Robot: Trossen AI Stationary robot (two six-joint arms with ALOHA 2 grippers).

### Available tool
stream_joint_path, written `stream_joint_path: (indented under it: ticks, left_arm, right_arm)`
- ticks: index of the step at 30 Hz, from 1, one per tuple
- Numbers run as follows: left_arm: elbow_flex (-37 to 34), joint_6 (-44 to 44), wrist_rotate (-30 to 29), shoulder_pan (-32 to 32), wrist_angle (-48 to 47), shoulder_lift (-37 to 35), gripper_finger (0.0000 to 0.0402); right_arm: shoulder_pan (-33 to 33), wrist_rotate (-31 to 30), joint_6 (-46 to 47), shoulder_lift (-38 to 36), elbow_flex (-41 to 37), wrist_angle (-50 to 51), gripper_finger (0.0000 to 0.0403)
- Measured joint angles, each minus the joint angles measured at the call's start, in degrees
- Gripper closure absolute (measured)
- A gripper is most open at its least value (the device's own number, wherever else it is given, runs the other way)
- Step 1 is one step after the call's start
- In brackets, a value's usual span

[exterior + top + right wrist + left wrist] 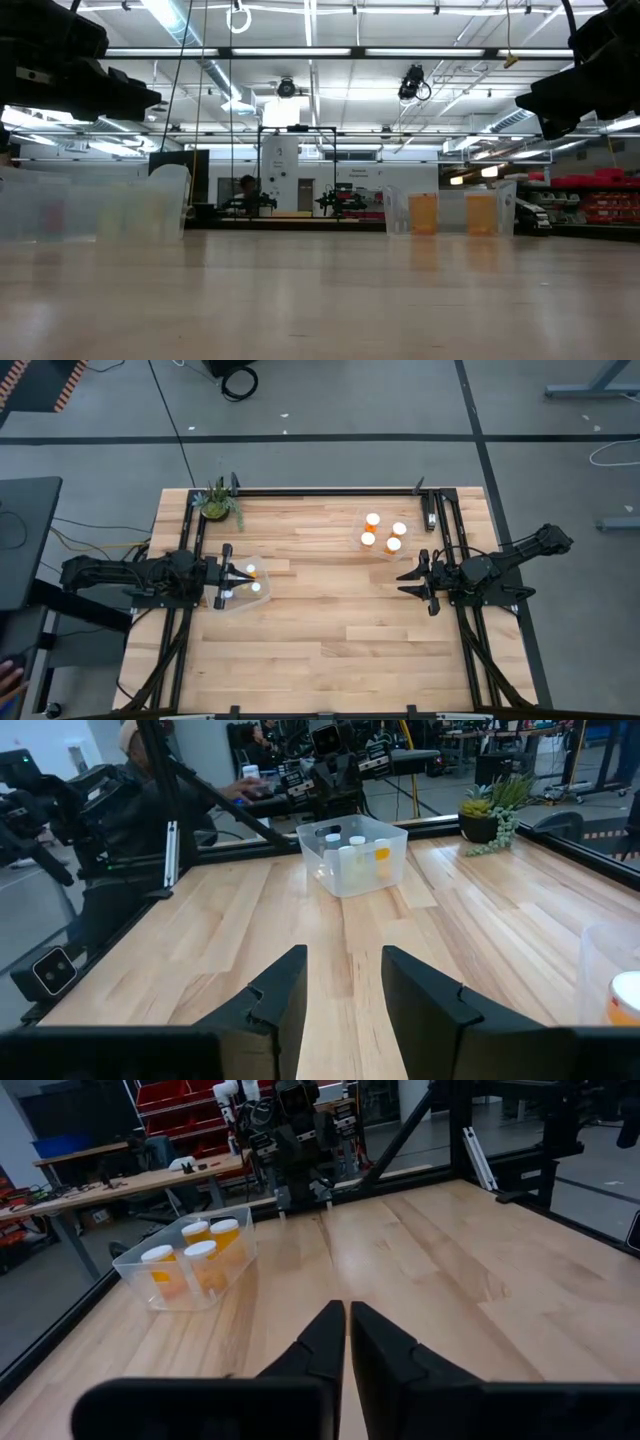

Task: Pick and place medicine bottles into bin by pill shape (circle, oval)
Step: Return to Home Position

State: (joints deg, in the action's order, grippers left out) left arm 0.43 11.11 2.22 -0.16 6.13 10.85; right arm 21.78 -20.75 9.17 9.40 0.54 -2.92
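Four bottles [372,519] sit in the right bin [405,553], others in the left bin [240,606] directly under our clenched left hand [240,580], while our released right hand [402,580] hangs just lower right of its bin.

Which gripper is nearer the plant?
Left. The left gripper is at the left bin, on the plant's side of the table; the right gripper is far across the table, beside the right bin.

Bare wooden table [330,630] lies open between the claws, but the left bin [318,860] sits close under the left gripper [346,1312] and the right bin [128,1267] just beside the right gripper [345,958].
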Motion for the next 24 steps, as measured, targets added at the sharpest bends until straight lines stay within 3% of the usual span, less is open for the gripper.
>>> stream_joint_path:
  ticks: [24]
  left_arm:
    - [0.0, 0.0, 0.0, 0.0, 0.0, 0.0, 0.0378]
  right_arm:
    - [0.0, 0.0, 0.0, 0.0, 0.0, 0.0, 0.0265]
